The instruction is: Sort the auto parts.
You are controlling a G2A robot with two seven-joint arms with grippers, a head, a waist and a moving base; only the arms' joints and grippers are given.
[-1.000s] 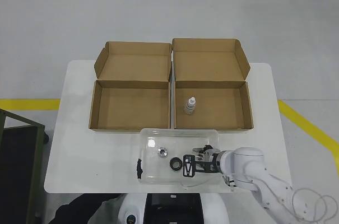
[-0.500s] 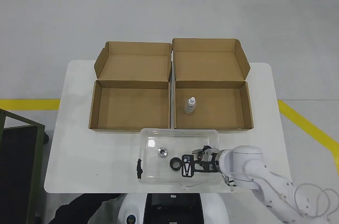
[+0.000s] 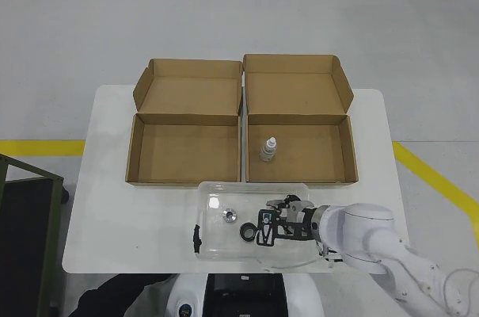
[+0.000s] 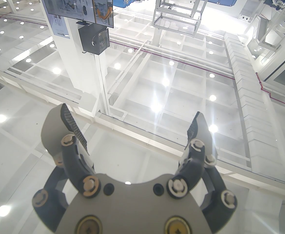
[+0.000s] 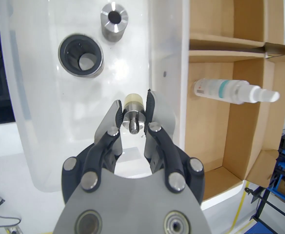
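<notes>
Threaded stud [image 5: 132,115], a steel auto part with a cream cap, is sitting clenched between my right fingers [image 5: 150,109], which are gripping it on both sides of its metal collar, threads pointing back toward my wrist. I am lifting it above the clear bin [image 3: 253,189], at the end of the bin nearest my right arm. Just past my fingertips, toward the bin's middle, a black ring [image 5: 80,58] is resting on the bin's floor with its bore facing up. A silver bushing [image 5: 113,21] is standing a little farther along the bin, apart from the ring. Beyond the bin's far rim, two open cardboard boxes [image 3: 184,154] are sitting side by side on the white counter [image 3: 112,198]. A spray bottle [image 5: 230,91] is standing upright in the one straight behind the bin. My left fingers [image 4: 71,122] are spreading wide apart, released, and facing a lit ceiling.
</notes>
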